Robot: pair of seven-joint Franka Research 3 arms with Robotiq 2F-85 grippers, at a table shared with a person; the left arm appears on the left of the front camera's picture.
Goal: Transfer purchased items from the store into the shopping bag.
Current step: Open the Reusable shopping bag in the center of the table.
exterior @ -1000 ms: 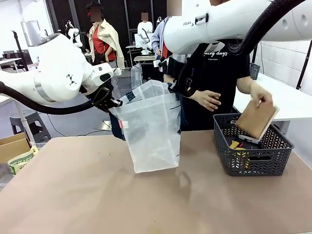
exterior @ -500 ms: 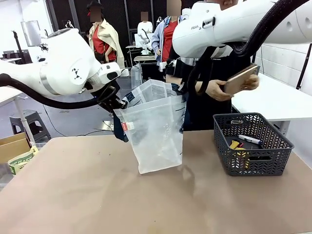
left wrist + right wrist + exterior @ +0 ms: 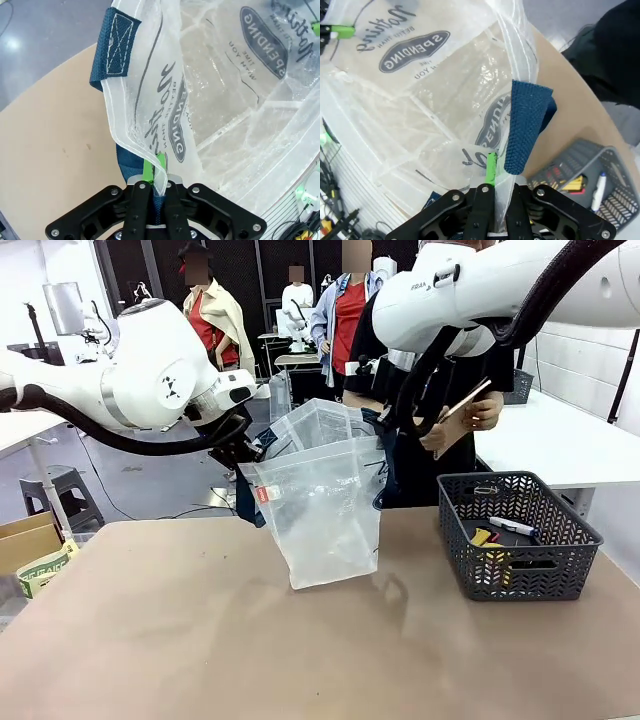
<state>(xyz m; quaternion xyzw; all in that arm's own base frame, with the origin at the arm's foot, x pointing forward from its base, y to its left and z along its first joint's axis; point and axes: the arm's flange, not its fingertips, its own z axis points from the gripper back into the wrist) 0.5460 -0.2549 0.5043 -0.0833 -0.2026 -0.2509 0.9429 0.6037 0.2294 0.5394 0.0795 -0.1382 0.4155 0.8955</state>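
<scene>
The translucent shopping bag [image 3: 325, 505] hangs upright over the table, its mouth held wide between my two grippers. My left gripper [image 3: 243, 452] is shut on the bag's left rim [image 3: 150, 150], beside a navy handle [image 3: 112, 50]. My right gripper [image 3: 386, 426] is shut on the opposite rim [image 3: 506, 165], next to the other navy handle [image 3: 527, 125]. Behind the bag, a person's hand holds a flat brown item [image 3: 458, 405] tilted, to the right of the bag. More small items, one yellow [image 3: 483, 537], lie in the basket.
A dark grey lattice basket [image 3: 520, 570] stands on the table's right side, with a white pen [image 3: 515, 526] inside; it shows in the right wrist view too [image 3: 615, 210]. A cardboard box [image 3: 25, 540] sits off the table's left edge. Bare tabletop [image 3: 300, 660] lies in front.
The person lifted the flat brown item out of the basket and brought it up beside the bag's mouth. Both arms carried the bag slightly to the right.
</scene>
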